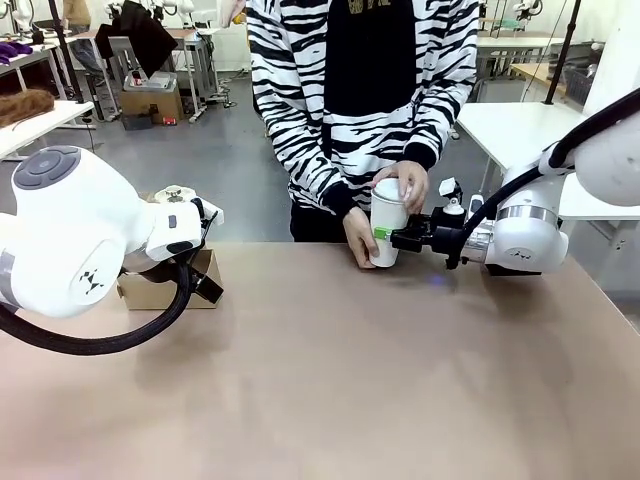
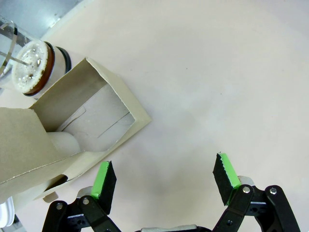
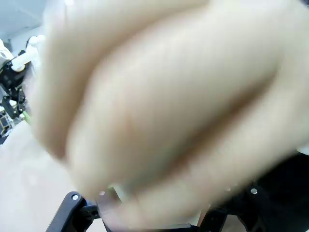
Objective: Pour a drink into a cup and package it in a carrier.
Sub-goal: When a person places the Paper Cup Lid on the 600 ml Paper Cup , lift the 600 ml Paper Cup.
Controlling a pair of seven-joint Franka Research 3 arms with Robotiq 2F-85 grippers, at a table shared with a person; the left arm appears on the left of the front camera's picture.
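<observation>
The white cup [image 1: 386, 215], lidded, stands at the table's far edge. My right gripper [image 1: 400, 238] comes in from the right and is shut on its lower half. The person holds the cup too, one hand [image 1: 408, 180] on the lid and the other low on its left side. The hand on the lid blurs across the right wrist view. The brown carrier [image 1: 165, 291] sits at the far left, and my left gripper [image 1: 205, 283] hangs open beside it. In the left wrist view the carrier [image 2: 72, 125] lies just left of the open left gripper [image 2: 164, 179]. The glass jug [image 2: 33, 67] with the brown drink stands behind it.
The jug's top [image 1: 175, 193] peeks out behind my left arm. The tan table [image 1: 350, 380] stretches wide and bare between the arms. White tables and clutter stand far behind the person.
</observation>
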